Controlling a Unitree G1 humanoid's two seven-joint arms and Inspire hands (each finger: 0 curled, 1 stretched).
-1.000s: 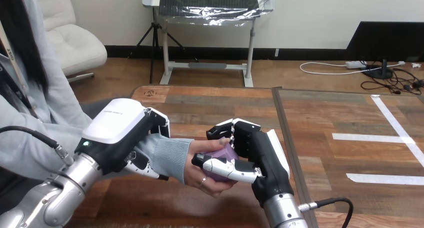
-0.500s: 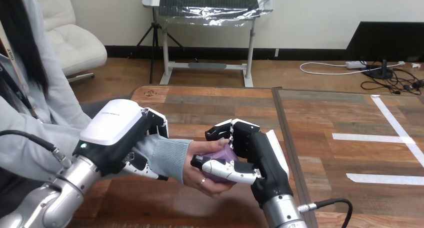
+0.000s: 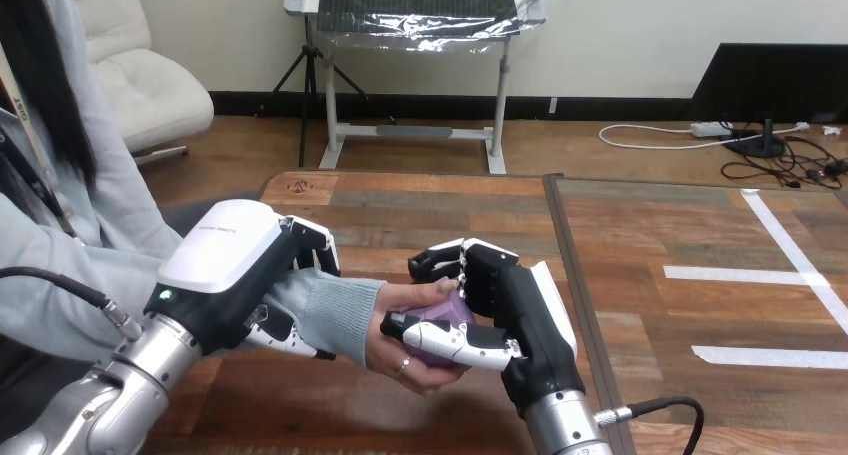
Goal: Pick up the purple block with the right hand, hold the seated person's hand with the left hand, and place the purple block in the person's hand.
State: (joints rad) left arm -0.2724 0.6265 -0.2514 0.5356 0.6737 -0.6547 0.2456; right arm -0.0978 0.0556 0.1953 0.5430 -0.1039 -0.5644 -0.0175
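Purple block [image 3: 447, 303], one, pinched by right robot hand [image 3: 520, 315] in person's hand [image 3: 395, 347].

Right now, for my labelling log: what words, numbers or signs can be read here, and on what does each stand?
Back of the left robot hand: faint grey print, too small to read.
On the purple block: nothing legible.
On the right robot hand: nothing legible.
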